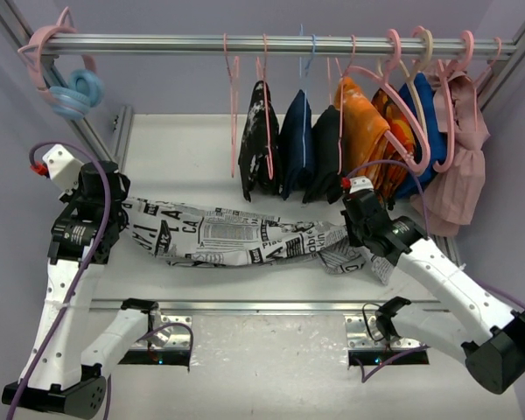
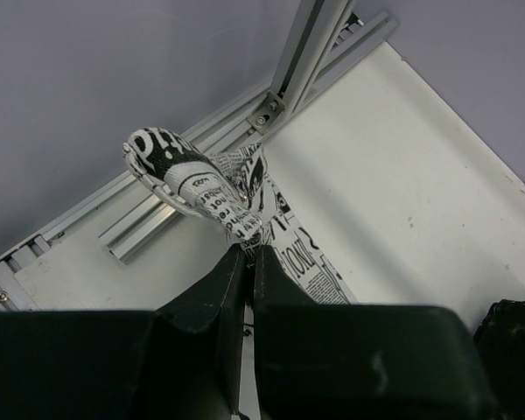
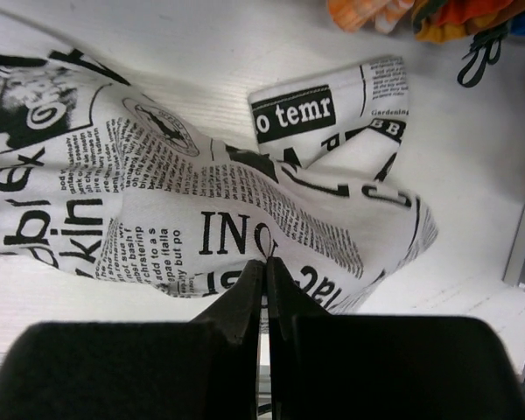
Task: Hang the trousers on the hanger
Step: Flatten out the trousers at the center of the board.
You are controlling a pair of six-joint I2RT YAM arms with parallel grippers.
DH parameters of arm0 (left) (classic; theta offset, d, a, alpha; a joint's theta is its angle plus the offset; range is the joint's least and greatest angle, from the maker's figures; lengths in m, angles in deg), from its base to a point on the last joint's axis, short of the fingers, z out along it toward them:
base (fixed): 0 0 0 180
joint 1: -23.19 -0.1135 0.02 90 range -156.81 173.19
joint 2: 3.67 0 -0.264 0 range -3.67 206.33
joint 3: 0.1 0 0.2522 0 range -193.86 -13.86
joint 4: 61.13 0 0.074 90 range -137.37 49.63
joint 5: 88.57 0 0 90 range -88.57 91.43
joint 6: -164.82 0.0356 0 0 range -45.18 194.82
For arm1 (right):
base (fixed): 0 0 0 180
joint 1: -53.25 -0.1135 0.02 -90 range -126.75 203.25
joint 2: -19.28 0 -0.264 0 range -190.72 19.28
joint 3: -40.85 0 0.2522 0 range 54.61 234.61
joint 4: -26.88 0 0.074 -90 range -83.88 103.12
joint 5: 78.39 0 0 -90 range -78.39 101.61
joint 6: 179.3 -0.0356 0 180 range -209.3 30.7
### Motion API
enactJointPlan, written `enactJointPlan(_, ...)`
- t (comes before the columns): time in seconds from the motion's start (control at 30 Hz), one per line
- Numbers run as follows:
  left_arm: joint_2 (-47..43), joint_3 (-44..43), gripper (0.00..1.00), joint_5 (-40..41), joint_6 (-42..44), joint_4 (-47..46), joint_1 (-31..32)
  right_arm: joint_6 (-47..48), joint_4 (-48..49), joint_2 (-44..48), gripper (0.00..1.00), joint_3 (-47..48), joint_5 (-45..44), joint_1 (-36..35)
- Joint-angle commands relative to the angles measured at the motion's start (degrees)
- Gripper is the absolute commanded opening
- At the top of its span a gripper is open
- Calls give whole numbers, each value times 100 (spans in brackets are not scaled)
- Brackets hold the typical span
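The left gripper (image 2: 248,249) and right gripper (image 3: 265,261) each pinch an end of the trousers (image 1: 236,236), which lie long from left to right, nearer than the hanger (image 1: 234,122).

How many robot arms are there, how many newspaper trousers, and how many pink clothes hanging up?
robot arms: 2 (left arm, right arm)
newspaper trousers: 1
hanging pink garment: 1
total: 4
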Motion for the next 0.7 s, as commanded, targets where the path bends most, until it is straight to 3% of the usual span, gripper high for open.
enactJointPlan(0.0,-130,-272,0,187,119,-460,-62,-47,-188,364,0,419,-71,39)
enactJointPlan(0.37,16,-386,0,75,46,-466,-62,139,-585,1086,0,584,713,39)
enactJointPlan(0.67,54,-262,0,160,-8,-472,-62,29,-976,1461,0,611,394,39)
